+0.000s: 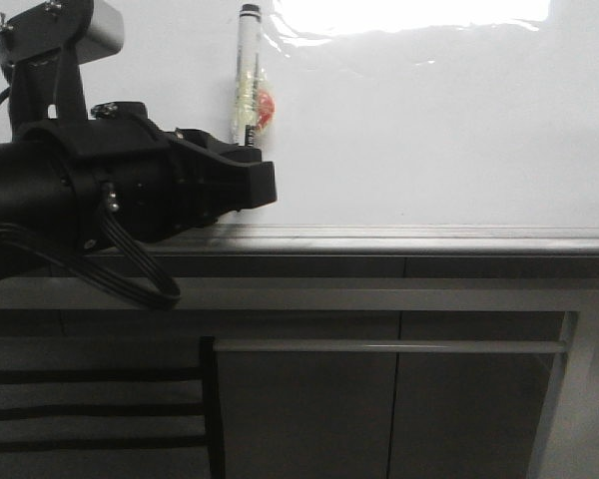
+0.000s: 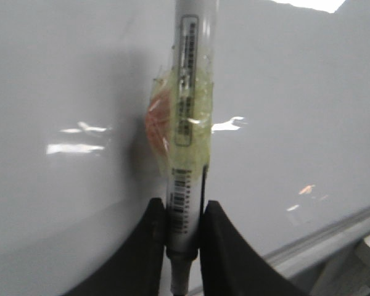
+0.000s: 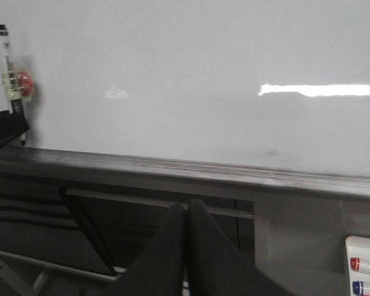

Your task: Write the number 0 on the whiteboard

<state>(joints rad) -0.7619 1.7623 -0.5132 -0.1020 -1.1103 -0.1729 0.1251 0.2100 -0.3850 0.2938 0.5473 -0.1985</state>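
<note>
At the board's lower left | left gripper (image 2: 184, 216) clamps marker (image 2: 188, 123) upright against the whiteboard (image 1: 439, 130), no 0 drawn yet | right gripper (image 3: 186, 213) pinched closed, empty | keep your tip pressure even, close the loop.

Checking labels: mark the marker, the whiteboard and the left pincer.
marker (image 2: 191, 74): left wrist view, on its white barrel.
whiteboard (image 1: 439, 130): front view, on bare white surface.
left pincer (image 2: 184, 228): left wrist view, between the fingertips, shut on the marker.
</note>
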